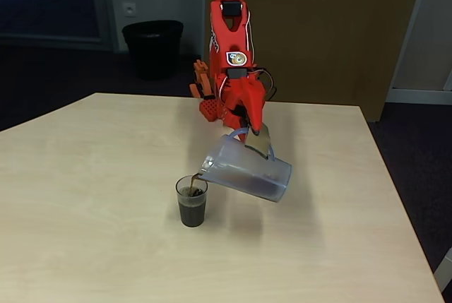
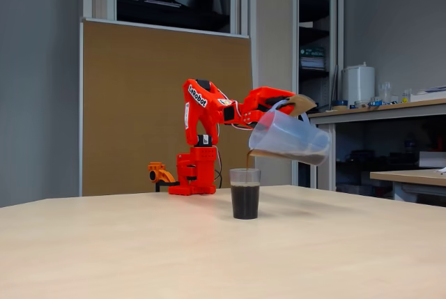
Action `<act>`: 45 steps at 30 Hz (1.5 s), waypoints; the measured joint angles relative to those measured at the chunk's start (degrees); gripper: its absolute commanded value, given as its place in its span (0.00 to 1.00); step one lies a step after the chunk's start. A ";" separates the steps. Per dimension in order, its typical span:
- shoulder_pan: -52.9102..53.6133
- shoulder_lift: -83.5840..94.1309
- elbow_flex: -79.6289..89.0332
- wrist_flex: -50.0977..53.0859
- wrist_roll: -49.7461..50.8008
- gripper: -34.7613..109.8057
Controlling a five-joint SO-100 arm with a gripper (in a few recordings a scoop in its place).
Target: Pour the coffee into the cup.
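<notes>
Coffee streaming into cup | tool grip half-hidden behind jug

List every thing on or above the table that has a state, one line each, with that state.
jug: held above the table by its handle, tipped spout-down toward the cup, a little liquid left inside.
coffee: streaming from the spout into the cup.
cup: upright on the table, over half full.
gripper: shut on the jug handle.
table: bare wood, no spill seen.
</notes>
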State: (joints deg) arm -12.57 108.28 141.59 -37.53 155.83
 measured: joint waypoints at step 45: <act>-28.83 -13.45 -11.87 28.39 -63.54 0.24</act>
State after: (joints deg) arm -41.40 94.83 129.73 -9.14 92.29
